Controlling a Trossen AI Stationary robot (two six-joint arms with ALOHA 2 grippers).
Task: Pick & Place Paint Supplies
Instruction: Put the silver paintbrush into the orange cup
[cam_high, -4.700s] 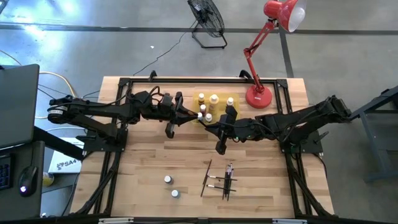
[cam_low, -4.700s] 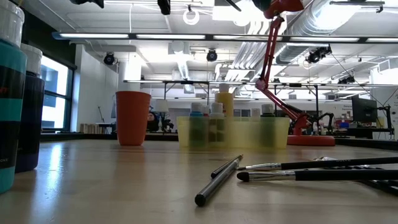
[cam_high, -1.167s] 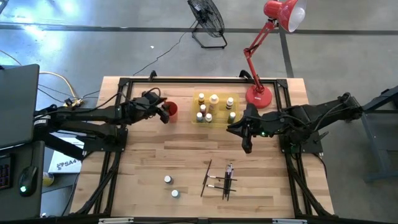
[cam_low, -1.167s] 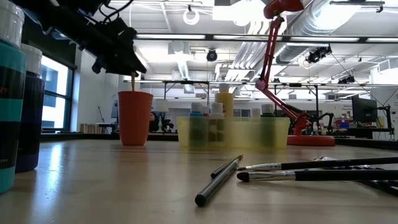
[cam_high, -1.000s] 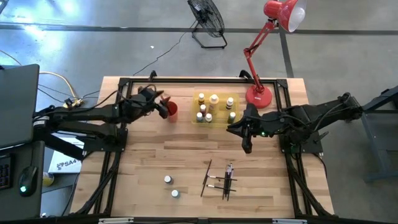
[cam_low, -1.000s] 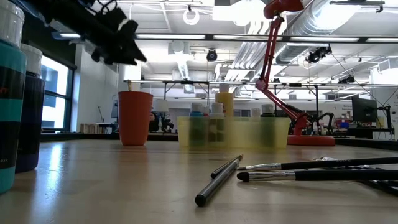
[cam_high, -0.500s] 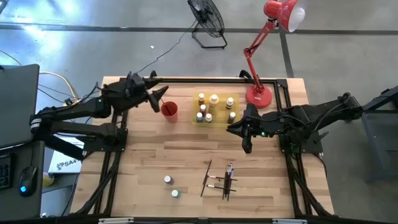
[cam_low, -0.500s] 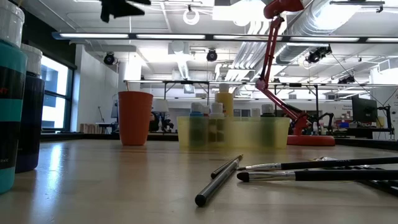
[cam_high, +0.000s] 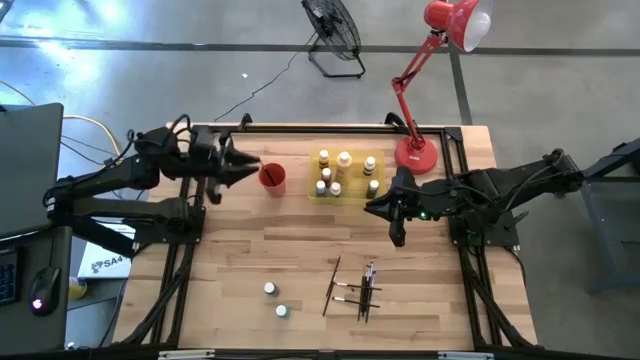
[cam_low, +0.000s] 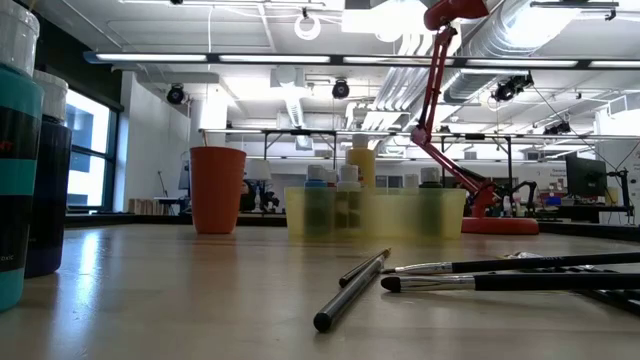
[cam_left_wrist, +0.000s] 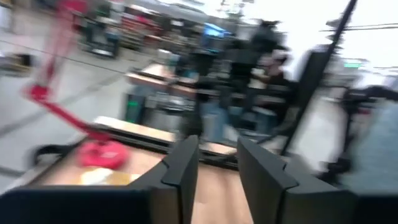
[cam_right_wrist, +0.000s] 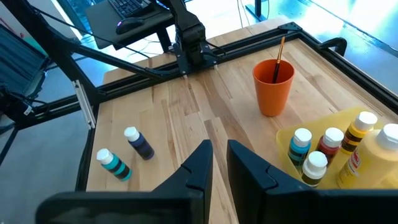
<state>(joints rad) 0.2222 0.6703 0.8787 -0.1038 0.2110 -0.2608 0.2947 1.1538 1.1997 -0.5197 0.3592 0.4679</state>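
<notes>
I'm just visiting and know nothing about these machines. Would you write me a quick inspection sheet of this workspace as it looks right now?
Surface: wooden table, dark frame around its edge.
Job's things: seven bottles in the yellow tray; two bottles lying loose near the front; brushes scattered beside them; one brush standing in the red cup.
Clutter: red lamp at the back edge.
Grippers: left pincer beside the cup, jaws a little apart, nothing between them; right pincer right of the tray, jaws nearly together, empty.
Cables: yellow and black leads on the floor at the left.
Surroundings: floor fan, laptop, concrete floor.
</notes>
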